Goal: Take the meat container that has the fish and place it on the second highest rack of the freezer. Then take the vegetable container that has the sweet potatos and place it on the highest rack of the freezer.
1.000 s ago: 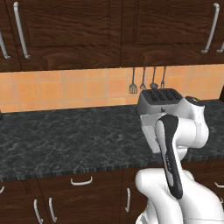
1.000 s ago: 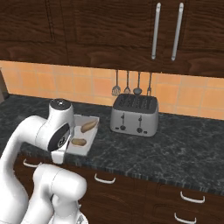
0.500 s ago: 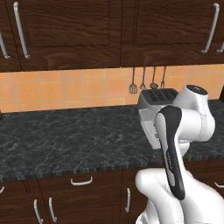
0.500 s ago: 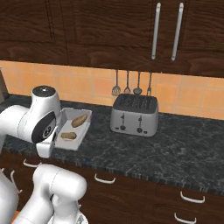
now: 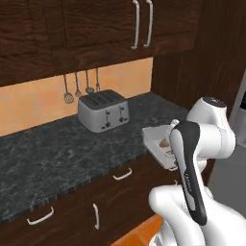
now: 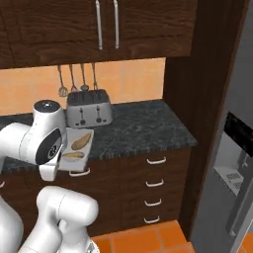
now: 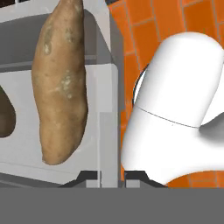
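I have the jaws pinching the rim of the vegetable container [image 7: 103,131], its wall pressed between the two dark fingertips [image 7: 89,177]. The sweet potatoes [image 7: 61,83] lie inside it. The container hangs off the bench [image 6: 143,128] edge, in front of the toaster [image 6: 89,108], with the freezer [image 6: 232,148] well to the toaster's right.

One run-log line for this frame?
phase: carrying | hand: shut on vegetable container rim | contents: sweet potatoes | freezer: ahead right
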Available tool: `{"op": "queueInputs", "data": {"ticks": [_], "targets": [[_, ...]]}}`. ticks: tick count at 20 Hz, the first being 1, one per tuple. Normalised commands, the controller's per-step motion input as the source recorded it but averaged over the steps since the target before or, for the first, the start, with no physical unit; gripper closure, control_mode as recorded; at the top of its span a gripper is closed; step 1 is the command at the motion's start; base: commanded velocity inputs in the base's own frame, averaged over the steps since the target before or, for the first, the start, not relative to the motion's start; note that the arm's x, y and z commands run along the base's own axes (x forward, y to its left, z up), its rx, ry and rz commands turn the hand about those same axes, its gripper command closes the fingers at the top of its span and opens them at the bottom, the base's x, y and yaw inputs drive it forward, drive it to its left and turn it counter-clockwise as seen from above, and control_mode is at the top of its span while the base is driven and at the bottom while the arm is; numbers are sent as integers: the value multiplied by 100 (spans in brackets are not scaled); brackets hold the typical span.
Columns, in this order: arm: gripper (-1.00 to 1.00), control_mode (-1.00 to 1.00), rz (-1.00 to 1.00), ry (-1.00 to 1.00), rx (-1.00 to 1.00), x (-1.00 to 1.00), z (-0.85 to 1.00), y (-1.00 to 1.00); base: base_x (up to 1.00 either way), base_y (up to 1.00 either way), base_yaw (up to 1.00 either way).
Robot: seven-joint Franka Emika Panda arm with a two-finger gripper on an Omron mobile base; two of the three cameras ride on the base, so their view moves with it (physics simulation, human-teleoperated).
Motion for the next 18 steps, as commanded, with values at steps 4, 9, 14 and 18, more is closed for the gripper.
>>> {"op": "queueInputs", "data": {"ticks": [4,9,14,18], "targets": [[100,100,0,0,0,0,0,0,-26,2,-96],[100,100,0,0,0,0,0,0,-19,0,-95],[100,100,0,0,0,0,0,0,-1,-2,-96],[100,100,0,0,0,0,0,0,12,-40,-83]]}}
